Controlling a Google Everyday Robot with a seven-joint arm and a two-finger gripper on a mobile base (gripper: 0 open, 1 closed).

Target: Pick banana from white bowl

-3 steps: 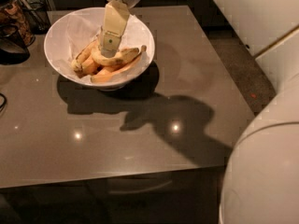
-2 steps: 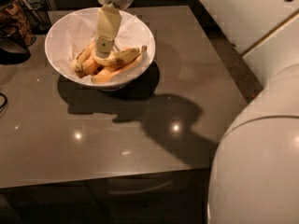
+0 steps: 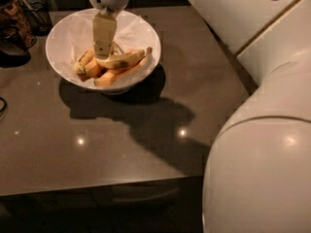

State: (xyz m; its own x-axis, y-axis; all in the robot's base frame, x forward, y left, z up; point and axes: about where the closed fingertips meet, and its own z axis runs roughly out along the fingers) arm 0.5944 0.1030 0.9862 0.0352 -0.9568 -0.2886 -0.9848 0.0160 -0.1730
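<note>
In the upper left of the frame, the gripper is seen lowered into the white bowl, its tip set at the left end of the banana; whether it is apart or clamped on the fruit cannot be told. The banana is laid across the middle of the bowl on the crinkled paper lining, its dark-tipped stem pointed toward the right rim, with a second banana just left of the gripper and an orange-tinted piece below. The bowl is set on a dark table.
</note>
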